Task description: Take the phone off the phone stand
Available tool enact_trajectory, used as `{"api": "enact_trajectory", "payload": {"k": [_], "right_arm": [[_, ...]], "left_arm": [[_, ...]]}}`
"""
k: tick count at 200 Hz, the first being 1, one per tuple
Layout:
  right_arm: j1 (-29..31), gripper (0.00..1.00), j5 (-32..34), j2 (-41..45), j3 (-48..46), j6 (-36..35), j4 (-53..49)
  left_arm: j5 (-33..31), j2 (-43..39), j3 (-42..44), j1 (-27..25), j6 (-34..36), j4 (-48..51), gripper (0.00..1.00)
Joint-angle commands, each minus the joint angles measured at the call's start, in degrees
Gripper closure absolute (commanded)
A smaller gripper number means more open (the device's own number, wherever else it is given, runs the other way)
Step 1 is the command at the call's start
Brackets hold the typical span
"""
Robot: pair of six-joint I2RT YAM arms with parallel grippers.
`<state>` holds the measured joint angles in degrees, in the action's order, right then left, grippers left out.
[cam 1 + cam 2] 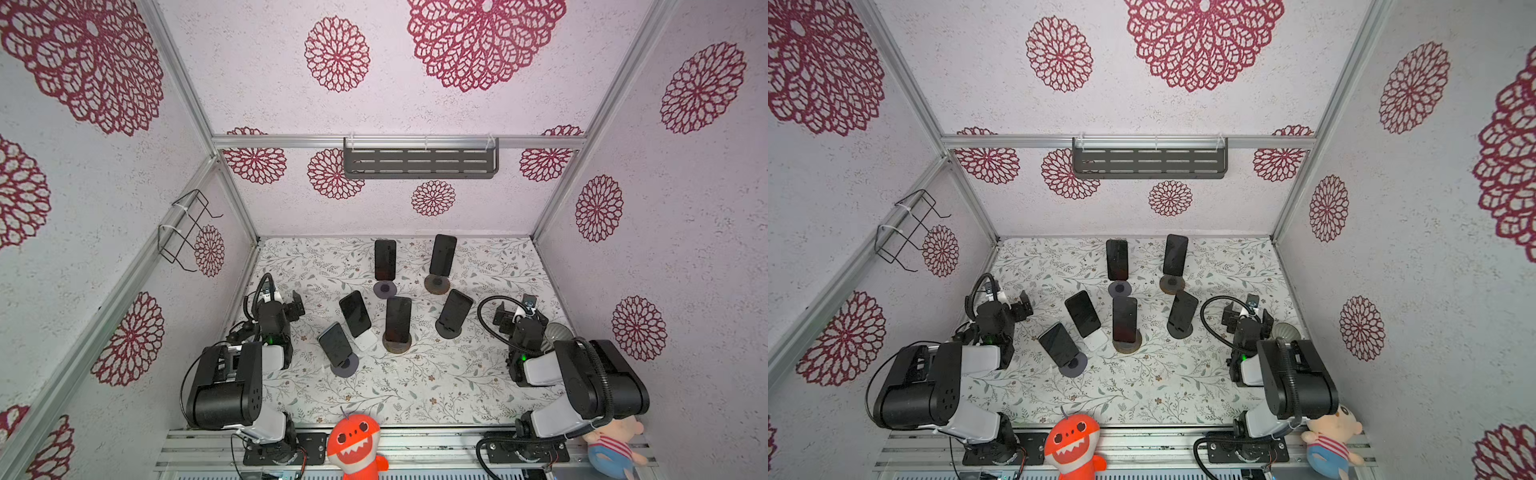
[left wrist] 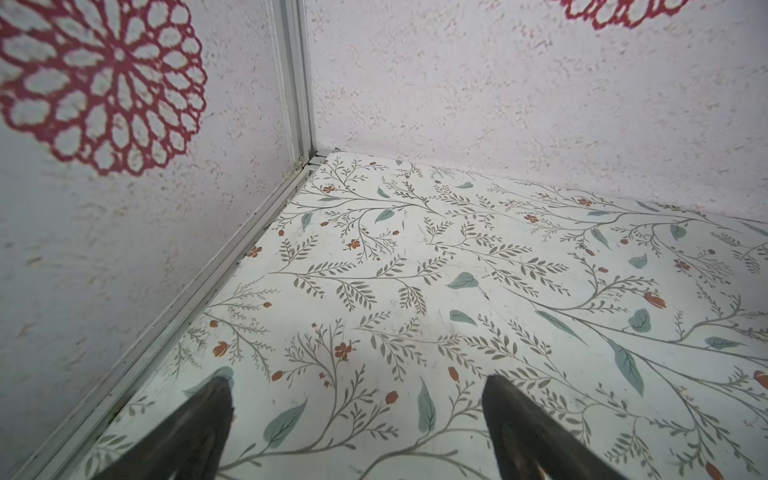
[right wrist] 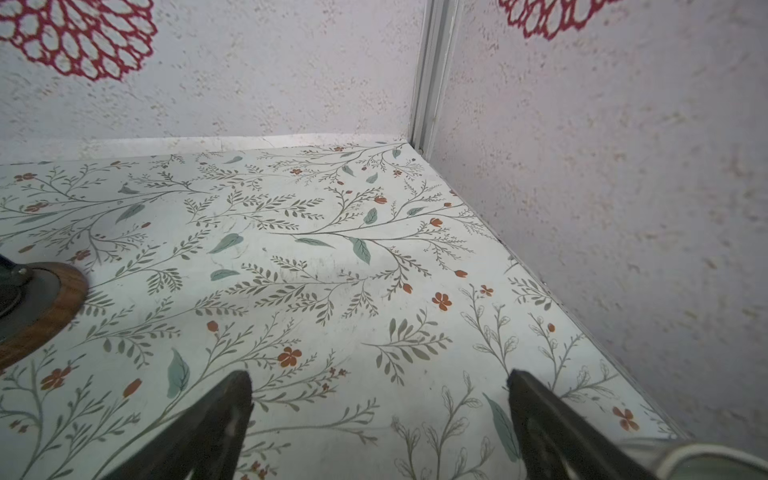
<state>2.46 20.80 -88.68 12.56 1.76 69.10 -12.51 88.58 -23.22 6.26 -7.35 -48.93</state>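
The left claw (image 2: 359, 379) and right claw (image 3: 379, 373) gape empty above the surface (image 2: 415, 270). We judge the phone (image 1: 335, 344), propped on its stand (image 1: 347, 366) nearest the red plush (image 1: 353, 440), rigid, slick and breakable: pinch its long edges.

Pale walls (image 1: 415, 112) with red flower prints (image 1: 337, 54) enclose a leaf-patterned tabletop (image 1: 415, 386). A grey slotted shelf (image 1: 419, 163) hangs on the far wall, a wire rack (image 1: 187, 228) on the left.
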Motion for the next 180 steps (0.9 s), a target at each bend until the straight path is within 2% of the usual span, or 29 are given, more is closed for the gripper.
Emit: {"api": "enact_trajectory", "payload": {"k": [1,180], "right_arm": [[0.2,0.01,0.7,0.7,1.0,1.6,1.7],[0.2,0.01,0.6,0.5,1.4,1.8,1.0]], "left_arm": [[0.3,0.3,-1.1,0.3,-0.2,-1.0,0.02],[1.0,0.5,-1.6,0.7,-0.4,-0.1,0.03]]}}
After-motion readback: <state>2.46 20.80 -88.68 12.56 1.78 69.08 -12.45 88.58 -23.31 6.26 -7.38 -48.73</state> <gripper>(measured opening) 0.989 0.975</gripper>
